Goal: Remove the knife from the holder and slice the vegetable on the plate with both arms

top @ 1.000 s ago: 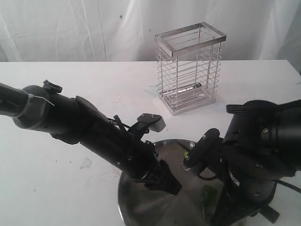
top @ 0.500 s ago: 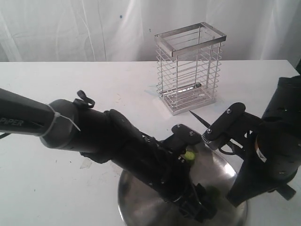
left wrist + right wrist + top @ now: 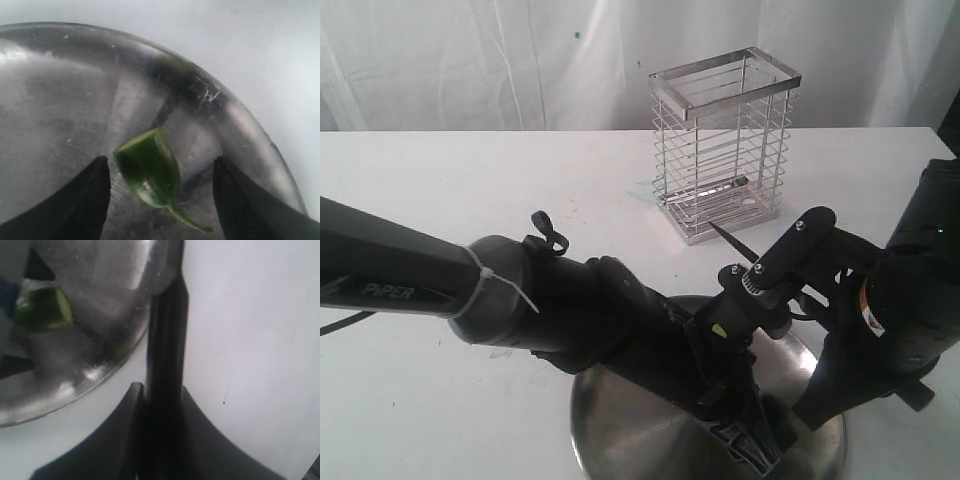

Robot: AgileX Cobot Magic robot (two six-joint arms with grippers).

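Left end effector [image 3: 159, 200] is straddling the vegetable [image 3: 149, 172], spread; right end effector [image 3: 162, 405] is pinching the knife [image 3: 166, 340] (pin first, then slice).

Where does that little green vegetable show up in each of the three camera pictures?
Exterior view: barely visible; the left arm covers most of it.
Left wrist view: the vegetable lies on the plate, between the open left gripper fingers, not touching them.
Right wrist view: the vegetable shows near a corner, on the plate, beyond the knife in the right gripper.
Shared landmark: the plate's shiny rim.
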